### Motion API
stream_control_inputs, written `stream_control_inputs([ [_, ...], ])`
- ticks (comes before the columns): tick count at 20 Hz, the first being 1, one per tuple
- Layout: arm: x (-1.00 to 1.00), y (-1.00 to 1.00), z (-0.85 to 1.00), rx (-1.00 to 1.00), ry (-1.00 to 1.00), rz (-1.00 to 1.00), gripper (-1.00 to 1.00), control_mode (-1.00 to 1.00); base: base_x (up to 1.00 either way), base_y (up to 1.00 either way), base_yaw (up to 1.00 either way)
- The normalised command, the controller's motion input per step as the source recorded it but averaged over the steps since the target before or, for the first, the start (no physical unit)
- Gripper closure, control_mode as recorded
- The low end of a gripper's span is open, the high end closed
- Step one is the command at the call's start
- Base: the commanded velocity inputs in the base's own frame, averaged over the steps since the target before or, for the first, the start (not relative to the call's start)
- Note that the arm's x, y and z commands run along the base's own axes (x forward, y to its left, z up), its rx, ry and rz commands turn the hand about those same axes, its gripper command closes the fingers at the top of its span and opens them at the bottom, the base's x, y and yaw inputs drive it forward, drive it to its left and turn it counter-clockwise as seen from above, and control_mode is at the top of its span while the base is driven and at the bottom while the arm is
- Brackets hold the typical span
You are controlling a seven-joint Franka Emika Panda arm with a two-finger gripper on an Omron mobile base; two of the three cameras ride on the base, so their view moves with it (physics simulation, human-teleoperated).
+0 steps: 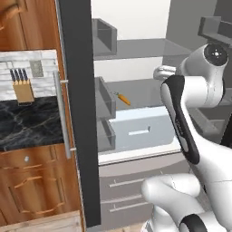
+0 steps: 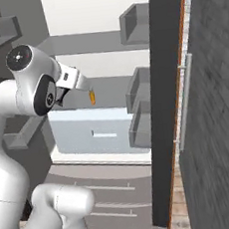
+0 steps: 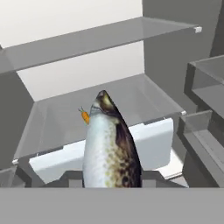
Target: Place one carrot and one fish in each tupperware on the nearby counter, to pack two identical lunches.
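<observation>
1. At the far left of the left base view a knife block (image 1: 22,88) with dark handles stands on the black marble worktop (image 1: 31,124), against a pale tiled wall with a grey outlet plate (image 1: 36,69). Brown wooden cabinets (image 1: 34,190) sit under the worktop. No brand, label or writing can be read on any of these.
2. Next comes the open fridge door (image 1: 81,113), seen edge-on as a dark slab with a long metal handle (image 1: 63,115) and grey door bins (image 1: 105,97) on its inner side.
3. Inside the fridge a slim orange carrot (image 1: 123,99) lies on a glass shelf (image 1: 145,93), above a pale blue-white drawer (image 1: 145,129). In the right base view the carrot (image 2: 91,96) shows just past the arm's wrist, on the same shelf.
4. In the hand view a fish (image 3: 110,144) rises from the bottom middle, head pointing away toward the shelf; it has a silvery belly and a mottled brown-black back.
5. The pincer's fingertips show on both sides of the fish, so I can tell that the pincer is closed on it.
6. The carrot (image 3: 85,116) peeks out just left of the fish's head, further back on the shelf.
7. At the right, grey door bins (image 3: 205,131) step down the view's edge.
</observation>
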Motion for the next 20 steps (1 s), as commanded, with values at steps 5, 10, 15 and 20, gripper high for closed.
stream_control_inputs([
  [5,0.0,0.0,0.0,0.0,0.0,0.0,1.0,1.0,-1.0,0.0,0.0],
  [10,0.0,0.0,0.0,0.0,0.0,0.0,1.0,1.0,-0.68,0.27,0.0],
  [15,0.0,0.0,0.0,0.0,0.0,0.0,1.0,1.0,-0.12,0.99,0.0],
  [20,0.0,0.0,0.0,0.0,0.0,0.0,1.0,1.0,-0.08,1.0,-0.01],
])
